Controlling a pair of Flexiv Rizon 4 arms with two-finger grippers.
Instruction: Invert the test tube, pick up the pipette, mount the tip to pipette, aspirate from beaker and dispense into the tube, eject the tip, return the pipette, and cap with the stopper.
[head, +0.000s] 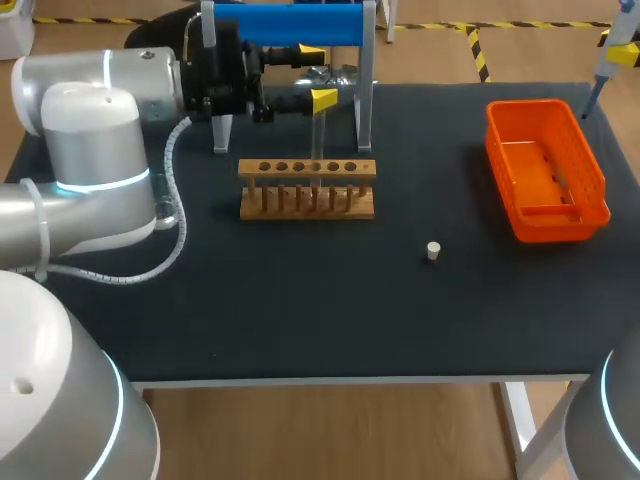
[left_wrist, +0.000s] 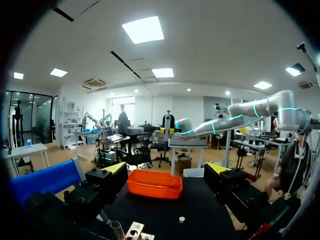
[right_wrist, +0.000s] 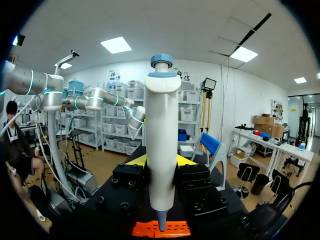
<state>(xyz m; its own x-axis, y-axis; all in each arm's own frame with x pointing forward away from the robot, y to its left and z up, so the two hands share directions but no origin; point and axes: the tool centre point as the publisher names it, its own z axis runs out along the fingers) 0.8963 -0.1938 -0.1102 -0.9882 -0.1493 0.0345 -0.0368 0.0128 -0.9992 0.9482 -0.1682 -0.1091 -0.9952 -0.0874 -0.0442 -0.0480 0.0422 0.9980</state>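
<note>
- While the left claw (head: 317, 75) hangs over the far part of the dark surface (head: 300, 310), its yellow tips stand spread wide with nothing between them.
- A clear test tube (head: 318, 140) stands upright just under the lower tip. It seems to sit in a hole of the wooden rack (head: 307, 190), though the head view is too dim there to be sure.
- The right claw (right_wrist: 160, 160) pinches the white pipette (right_wrist: 161, 125) from both sides, blue knob up and narrow end down.
- That narrow end points at the orange basket (head: 545, 170), which sits near the right edge of the surface.
- A small pale stopper (head: 433, 250) lies alone between rack and basket, touching neither.
- A blue-topped stand (head: 285, 25) rises behind the left claw.
</note>
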